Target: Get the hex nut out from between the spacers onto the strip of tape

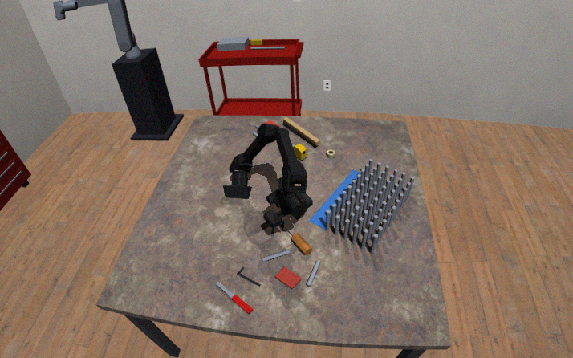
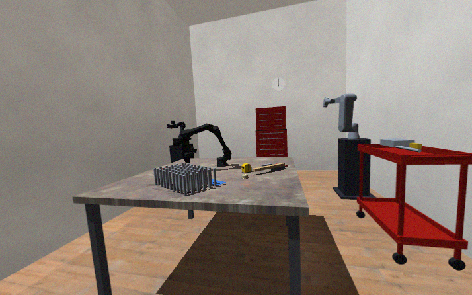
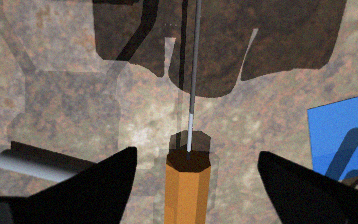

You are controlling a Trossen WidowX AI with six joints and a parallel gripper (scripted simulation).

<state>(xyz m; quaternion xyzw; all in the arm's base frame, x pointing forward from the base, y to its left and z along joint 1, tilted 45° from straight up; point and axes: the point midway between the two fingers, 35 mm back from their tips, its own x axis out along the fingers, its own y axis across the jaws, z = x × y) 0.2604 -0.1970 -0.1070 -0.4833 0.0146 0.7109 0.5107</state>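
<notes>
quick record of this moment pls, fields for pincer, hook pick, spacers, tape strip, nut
pincer: open, fingers either side of the handle, not touching it
hook pick: flat on the table, orange-brown handle between the fingers, shaft pointing away
spacers: standing in a block, none seen toppled
tape strip: blue, along the block's edge nearest the arm
hex nut: not visible

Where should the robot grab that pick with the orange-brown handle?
On the orange-brown faceted handle, from straight above: the hook pick lies flat, its handle is the thickest part, and the open jaws already flank it, one each side. The thin steel shaft offers little to grip.
</notes>
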